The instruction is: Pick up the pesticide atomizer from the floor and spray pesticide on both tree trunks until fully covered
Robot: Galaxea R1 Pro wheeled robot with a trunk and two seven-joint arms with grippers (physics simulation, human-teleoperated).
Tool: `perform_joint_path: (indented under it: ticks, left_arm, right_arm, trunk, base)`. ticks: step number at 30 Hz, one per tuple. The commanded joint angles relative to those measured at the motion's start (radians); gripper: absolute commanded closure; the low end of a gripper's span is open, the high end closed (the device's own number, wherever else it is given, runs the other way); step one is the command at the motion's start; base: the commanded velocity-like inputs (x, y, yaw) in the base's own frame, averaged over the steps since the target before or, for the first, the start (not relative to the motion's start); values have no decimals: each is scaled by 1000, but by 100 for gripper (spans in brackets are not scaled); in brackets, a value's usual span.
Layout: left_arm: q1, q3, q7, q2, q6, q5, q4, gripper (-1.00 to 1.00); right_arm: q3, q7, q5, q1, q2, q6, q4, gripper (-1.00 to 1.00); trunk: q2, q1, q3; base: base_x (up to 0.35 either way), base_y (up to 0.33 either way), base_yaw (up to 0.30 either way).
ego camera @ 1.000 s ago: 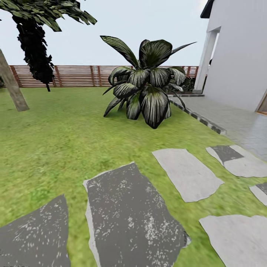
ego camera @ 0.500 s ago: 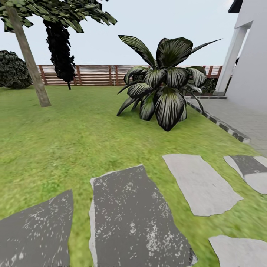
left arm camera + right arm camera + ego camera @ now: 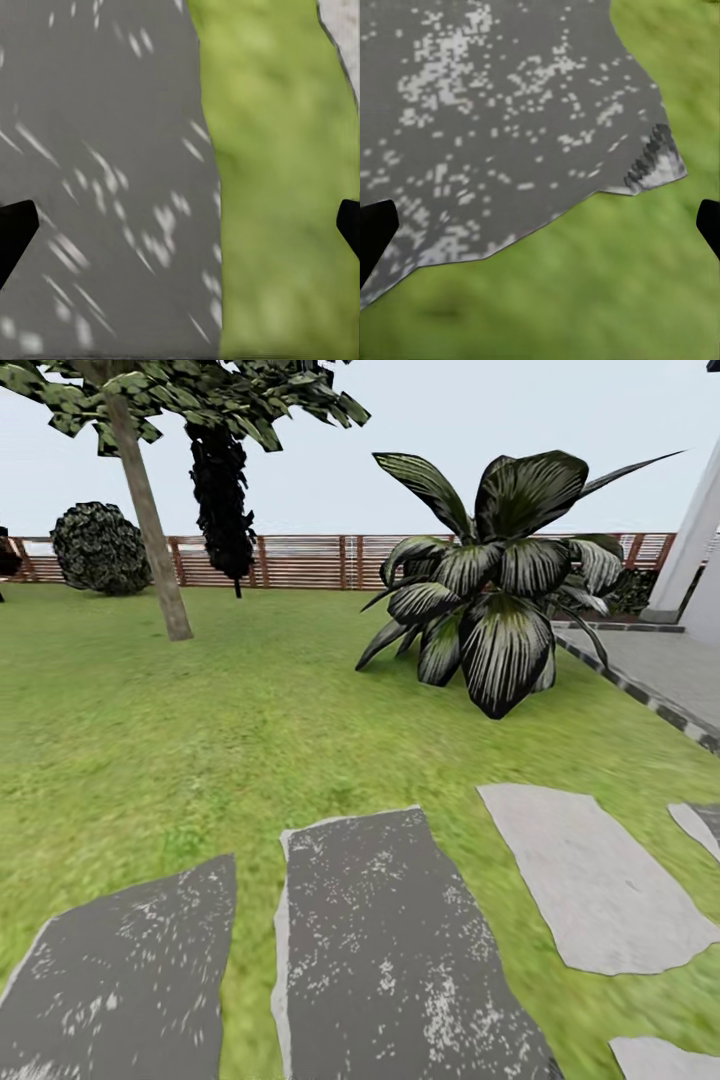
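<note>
Bright flat daylight, soft blurry renders

Your head cam looks forward and down across the lawn point(image 3: 200, 730) to the fence point(image 3: 320, 560). Both wrist cams point straight down, close to the ground, over the dark stone slabs point(image 3: 97, 150) point(image 3: 502, 112) near your head view's lower edge.

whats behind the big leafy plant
Behind the plant runs the slatted fence, with sky above. The stretch of fence and ground directly behind its leaves is covered, so nothing there can be made out.
</note>
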Motion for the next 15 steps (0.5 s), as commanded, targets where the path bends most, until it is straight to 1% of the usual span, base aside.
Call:
perform_joint_path:
  ticks: [1, 15]
  left_arm:
    - [-1, 0, -1, -1, -3, 11, 2, -100]
    - [-1, 0, -2, -1, -5, 11, 2, -100]
  right_arm:
    - [-2, 0, 0, 0, 0, -3, 0, -100]
    - [-2, 2, 0, 0, 1, -2, 0, -100]
  trunk:
    - [0, 0, -1]
    - [0, 0, -1]
  base:
    - [0, 0, 278]
    - [0, 0, 278]
